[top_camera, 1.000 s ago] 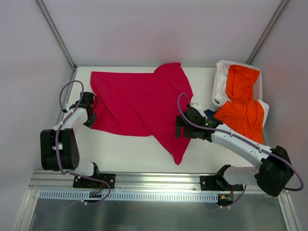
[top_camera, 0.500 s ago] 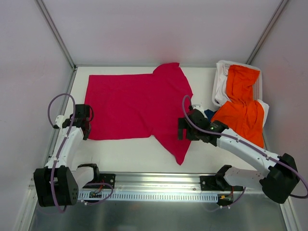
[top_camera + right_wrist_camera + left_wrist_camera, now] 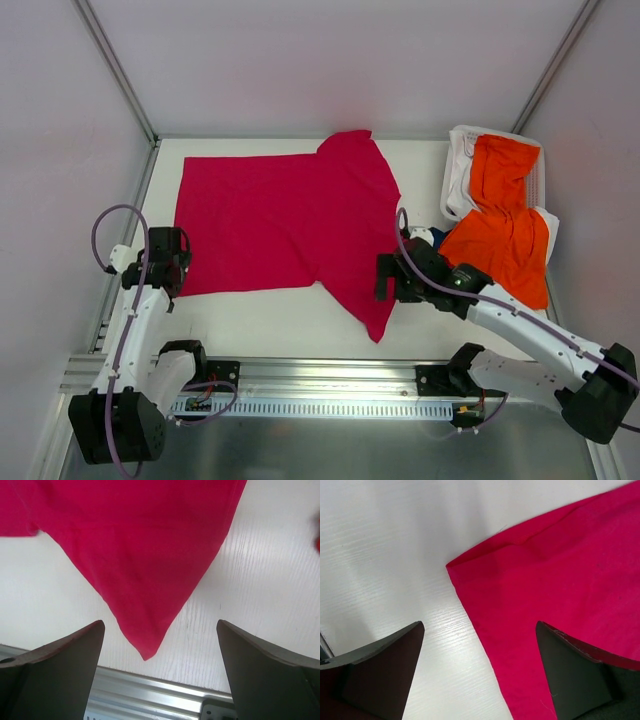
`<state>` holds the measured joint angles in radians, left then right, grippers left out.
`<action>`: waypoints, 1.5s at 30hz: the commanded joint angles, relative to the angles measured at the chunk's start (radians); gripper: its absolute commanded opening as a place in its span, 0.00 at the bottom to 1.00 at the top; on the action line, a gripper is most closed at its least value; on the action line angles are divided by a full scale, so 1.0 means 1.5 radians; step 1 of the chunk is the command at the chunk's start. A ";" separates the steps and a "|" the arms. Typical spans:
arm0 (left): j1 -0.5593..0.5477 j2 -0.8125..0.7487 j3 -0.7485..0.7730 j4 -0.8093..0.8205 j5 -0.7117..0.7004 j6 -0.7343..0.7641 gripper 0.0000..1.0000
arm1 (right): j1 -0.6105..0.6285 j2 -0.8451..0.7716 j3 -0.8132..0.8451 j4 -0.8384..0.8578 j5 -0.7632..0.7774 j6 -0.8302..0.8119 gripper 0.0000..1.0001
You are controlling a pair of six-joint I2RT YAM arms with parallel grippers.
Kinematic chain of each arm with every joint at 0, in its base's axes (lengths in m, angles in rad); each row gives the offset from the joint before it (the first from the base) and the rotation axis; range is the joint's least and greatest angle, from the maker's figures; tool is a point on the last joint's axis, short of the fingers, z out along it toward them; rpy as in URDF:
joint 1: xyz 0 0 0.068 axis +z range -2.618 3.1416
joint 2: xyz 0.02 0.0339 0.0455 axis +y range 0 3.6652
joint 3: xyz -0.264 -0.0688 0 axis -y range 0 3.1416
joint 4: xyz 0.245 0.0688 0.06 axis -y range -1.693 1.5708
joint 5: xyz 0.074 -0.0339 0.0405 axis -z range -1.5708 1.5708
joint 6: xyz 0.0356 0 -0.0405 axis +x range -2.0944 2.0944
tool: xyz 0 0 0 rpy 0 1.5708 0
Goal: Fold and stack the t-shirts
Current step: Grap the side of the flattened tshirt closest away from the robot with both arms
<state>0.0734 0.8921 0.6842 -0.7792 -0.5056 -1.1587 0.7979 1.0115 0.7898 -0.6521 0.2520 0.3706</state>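
The crimson t-shirt [image 3: 285, 215] lies spread flat on the white table [image 3: 260, 315], with one sleeve pointing toward the near edge [image 3: 375, 325]. My left gripper [image 3: 168, 262] hovers open over the shirt's near left corner [image 3: 485, 575]; nothing is between its fingers [image 3: 385, 670]. My right gripper [image 3: 392, 278] is open over the near sleeve tip [image 3: 146, 652] and holds nothing. The orange t-shirt [image 3: 505, 215] lies crumpled at the far right, draped over a white basket [image 3: 458, 165].
A metal rail [image 3: 320, 380] runs along the table's near edge, close below the sleeve tip [image 3: 150, 700]. White walls and frame posts [image 3: 115, 70] enclose the table on three sides. Bare table lies between the shirt's near hem and the rail.
The left gripper drew the shirt's left edge outward, flattening it, then opened and let go. The right arm backed toward the near right, still open.
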 commanded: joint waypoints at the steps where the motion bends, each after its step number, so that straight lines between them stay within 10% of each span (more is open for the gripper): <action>1: 0.003 -0.026 -0.039 -0.018 0.041 0.028 0.95 | 0.006 -0.043 -0.060 -0.019 -0.044 0.049 1.00; 25: 0.004 0.101 -0.098 0.176 0.115 0.148 0.70 | 0.024 0.189 -0.184 0.299 -0.225 0.200 0.97; 36: 0.004 0.131 -0.104 0.197 0.118 0.134 0.50 | 0.026 0.152 -0.172 0.186 -0.172 0.180 0.03; 45: 0.004 0.180 -0.098 0.215 0.141 0.108 0.67 | 0.025 0.115 -0.173 0.117 -0.105 0.163 0.01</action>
<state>0.0734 1.1454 0.5339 -0.4763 -0.3248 -0.9646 0.8322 1.2076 0.5339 -0.3771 0.0360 0.6361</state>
